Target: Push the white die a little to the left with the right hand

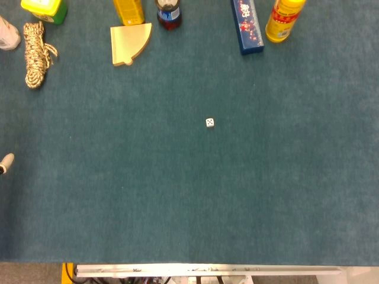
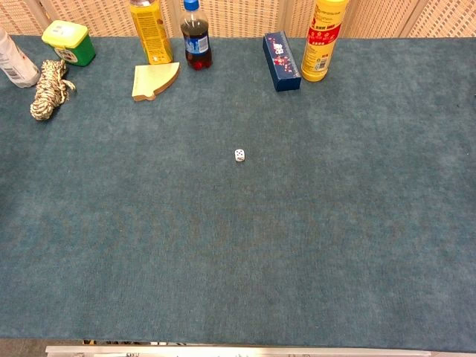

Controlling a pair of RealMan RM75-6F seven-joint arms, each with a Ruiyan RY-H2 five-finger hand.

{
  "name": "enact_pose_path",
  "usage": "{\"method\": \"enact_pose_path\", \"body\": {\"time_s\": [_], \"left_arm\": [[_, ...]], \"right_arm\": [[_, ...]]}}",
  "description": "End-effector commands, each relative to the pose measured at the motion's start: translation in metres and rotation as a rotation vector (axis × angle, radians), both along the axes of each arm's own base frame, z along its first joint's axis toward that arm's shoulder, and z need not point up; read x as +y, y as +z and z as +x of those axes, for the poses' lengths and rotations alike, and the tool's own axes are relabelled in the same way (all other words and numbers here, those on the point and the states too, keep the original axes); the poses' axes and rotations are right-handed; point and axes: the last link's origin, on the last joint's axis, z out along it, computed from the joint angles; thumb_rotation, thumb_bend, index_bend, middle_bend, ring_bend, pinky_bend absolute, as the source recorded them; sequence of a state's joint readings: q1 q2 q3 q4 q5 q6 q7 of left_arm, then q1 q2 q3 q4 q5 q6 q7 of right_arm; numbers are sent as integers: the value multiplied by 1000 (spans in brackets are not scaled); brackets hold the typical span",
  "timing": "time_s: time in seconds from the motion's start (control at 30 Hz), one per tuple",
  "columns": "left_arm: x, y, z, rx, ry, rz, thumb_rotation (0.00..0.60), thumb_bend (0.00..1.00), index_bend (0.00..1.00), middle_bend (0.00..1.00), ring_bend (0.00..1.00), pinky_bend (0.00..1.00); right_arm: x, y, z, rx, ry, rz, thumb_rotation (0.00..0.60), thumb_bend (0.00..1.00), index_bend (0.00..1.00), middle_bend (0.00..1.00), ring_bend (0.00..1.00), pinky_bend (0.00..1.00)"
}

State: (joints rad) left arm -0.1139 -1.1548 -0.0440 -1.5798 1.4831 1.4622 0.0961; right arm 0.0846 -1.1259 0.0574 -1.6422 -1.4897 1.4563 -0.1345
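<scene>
The white die [image 1: 209,122] lies alone on the blue-green felt near the table's middle, and the chest view also shows the die [image 2: 239,155]. Neither view shows my right hand. At the left edge of the head view a small pale tip [image 1: 6,163] pokes in; it looks like a fingertip of my left hand, far from the die, and how the hand is held is hidden.
Along the far edge stand a green tub [image 2: 68,42], a coiled rope [image 2: 47,90], a yellow bottle [image 2: 150,31], a wooden wedge [image 2: 154,79], a cola bottle [image 2: 195,36], a blue box [image 2: 281,50] and a yellow bottle [image 2: 323,39]. Bare felt [image 2: 238,245] surrounds the die.
</scene>
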Motion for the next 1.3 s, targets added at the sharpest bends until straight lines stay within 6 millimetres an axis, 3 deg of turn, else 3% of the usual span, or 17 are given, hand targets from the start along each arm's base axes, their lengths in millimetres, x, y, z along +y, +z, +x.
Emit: {"method": "enact_pose_path", "body": {"time_s": [0.03,0.33,0.47,0.53,0.67,0.8,1.0,1.3], "left_arm": [[0,-1,0,-1,-1,-3,600,163,26,101,59,15],[-3,2,-3,-7,4,4,600,163,26,101,58,15],[-3,3,-4,-9,2,2,600,163,26,101,59,15],[-4,3,-4,-11,-1,0,600,163,26,101,59,15],[-5,4,-4,-12,-2,-2,600,162,26,101,58,15],[-6,5,-5,-13,1,-5,600,163,26,101,59,15],[-6,5,-6,-12,0,-8,600,163,26,101,58,15],[-5,5,-5,-11,-6,-9,600,163,26,101,59,15]], "right_arm": [[-3,-1,4,-6,17,0,482,442,208,332,290,399],[-18,-4,33,1,109,21,482,442,208,376,380,405],[-27,-6,50,8,156,47,482,442,208,430,486,506],[-33,-9,59,20,181,70,483,442,208,480,552,576],[-44,-18,77,58,228,137,497,445,208,722,791,776],[-56,-32,94,88,261,224,501,542,208,869,958,912],[-72,-52,113,122,277,326,500,686,208,994,1000,1000],[-90,-87,142,134,293,460,487,877,205,1000,1000,1000]]}}
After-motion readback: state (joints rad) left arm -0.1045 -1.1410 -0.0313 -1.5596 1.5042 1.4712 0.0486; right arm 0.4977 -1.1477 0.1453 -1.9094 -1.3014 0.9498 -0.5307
